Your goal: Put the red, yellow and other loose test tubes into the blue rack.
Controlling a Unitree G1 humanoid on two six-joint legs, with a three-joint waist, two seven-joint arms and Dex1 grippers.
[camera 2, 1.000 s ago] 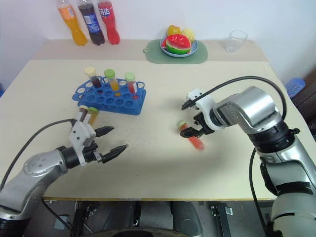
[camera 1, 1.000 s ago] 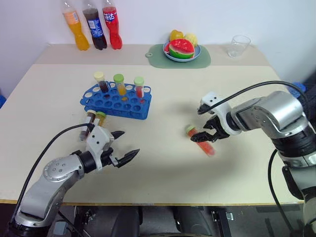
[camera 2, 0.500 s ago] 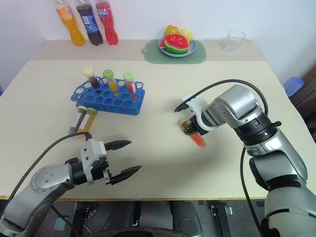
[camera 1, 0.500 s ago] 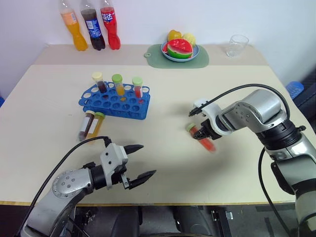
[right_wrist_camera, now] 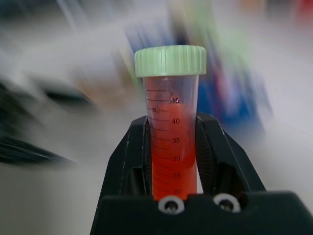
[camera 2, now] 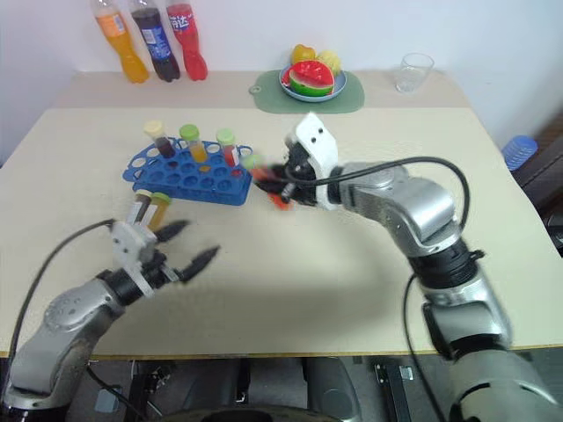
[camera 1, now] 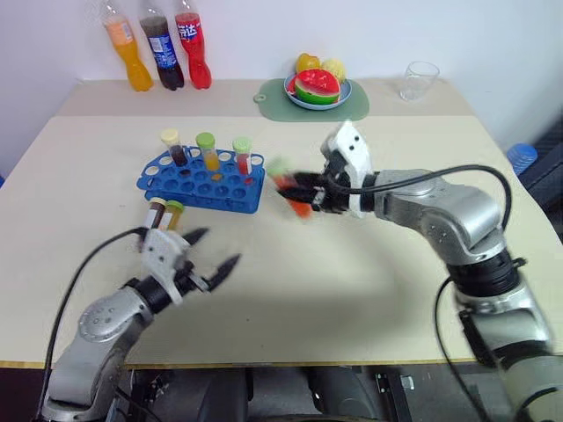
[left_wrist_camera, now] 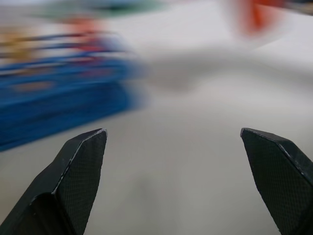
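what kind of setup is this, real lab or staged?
Probably a staged test table, not a working lab: the rack of tubes shares a plain table with soda bottles, a plate of toy-like fruit and an empty glass.

Left claw [camera 1: 214,252] agape, right claw [camera 1: 303,191] clamped

Head stereo downward; close wrist views
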